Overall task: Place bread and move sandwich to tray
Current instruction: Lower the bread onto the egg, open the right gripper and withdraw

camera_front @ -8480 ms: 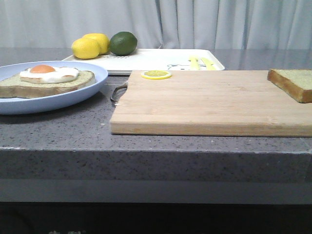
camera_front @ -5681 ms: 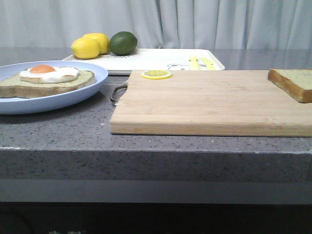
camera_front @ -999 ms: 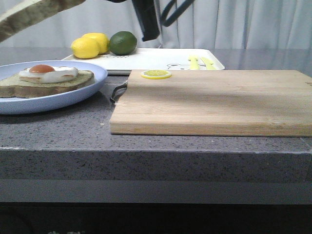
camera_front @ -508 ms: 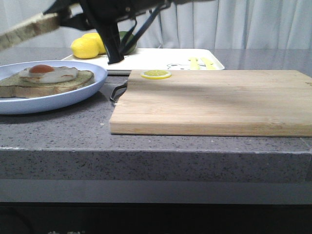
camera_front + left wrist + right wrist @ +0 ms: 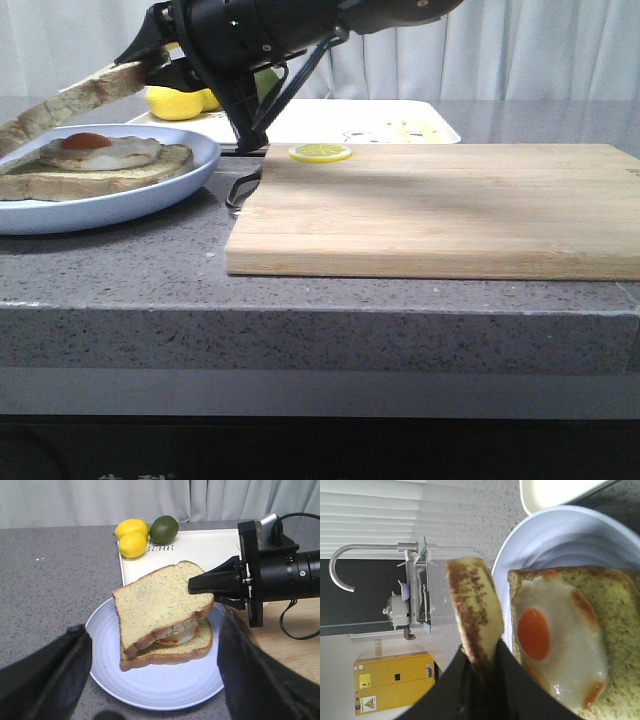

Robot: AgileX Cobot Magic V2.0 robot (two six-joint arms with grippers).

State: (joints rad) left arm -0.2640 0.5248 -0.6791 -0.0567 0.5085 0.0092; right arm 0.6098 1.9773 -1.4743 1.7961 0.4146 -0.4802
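Taking the round pale-blue plate [image 5: 120, 195] as the marker, the thick plain slice of brown-crusted bread [image 5: 75, 100] hung tilted just above it, its low edge over the plate's left side and its high edge pinched in the right gripper [image 5: 160, 62]. The black fingers [image 5: 470, 680] were shut on the crust, as the right wrist view showed plainly. Beneath it lay the egg-topped slice, the sandwich [image 5: 100, 165] in the making, white fried egg and orange yolk facing up.

The left gripper [image 5: 150, 680] hovered near the plate with its two dark fingers spread wide and nothing between them.

To my eye the step in hand was setting the top slice down. Done well, it would want the bread levelled and squared over the lower slice before release, so the egg was not dragged sideways.

Behind the plate and to its right sat the flat white rectangular tray [image 5: 340, 118], the sandwich not yet on it.
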